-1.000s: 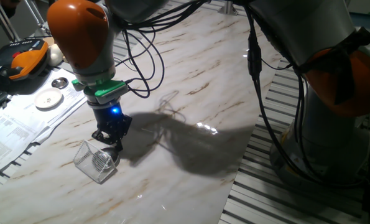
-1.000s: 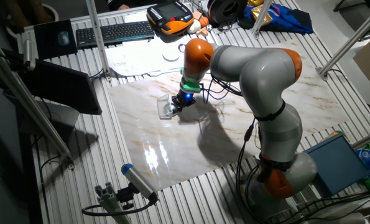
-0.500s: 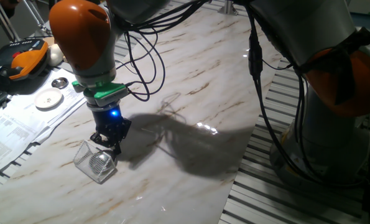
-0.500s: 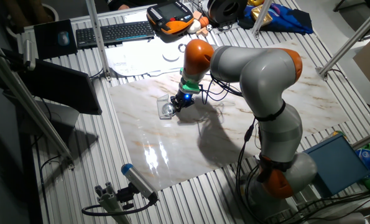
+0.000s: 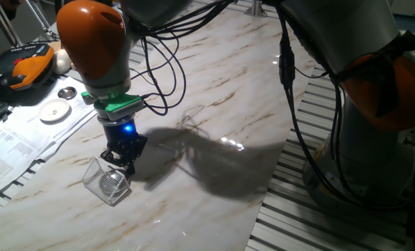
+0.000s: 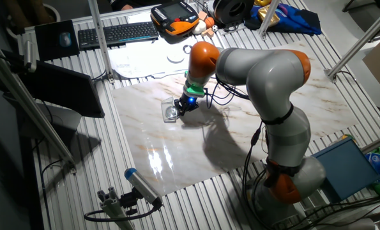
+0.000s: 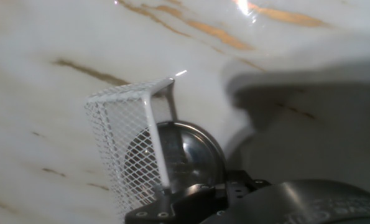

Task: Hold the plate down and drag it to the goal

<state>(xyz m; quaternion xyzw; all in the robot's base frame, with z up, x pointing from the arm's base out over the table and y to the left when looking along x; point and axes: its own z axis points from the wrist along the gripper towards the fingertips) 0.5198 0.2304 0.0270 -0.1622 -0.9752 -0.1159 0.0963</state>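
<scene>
1. Plate [image 7: 183, 158]: round, shiny dark metal, flat on the marble tabletop [image 5: 214, 104], partly inside the goal [image 5: 107, 180]
2. Goal: small box with white mesh walls, open toward the plate; plate rim passes its corner post
3. Gripper [image 5: 120, 163]: pointing down at the plate's edge farthest from the goal; fingers fully shut
4. Beyond the marble from the goal: white disc [image 5: 54, 110], small silver dish [image 5: 67, 92], orange pendant [image 5: 27, 65]
</scene>
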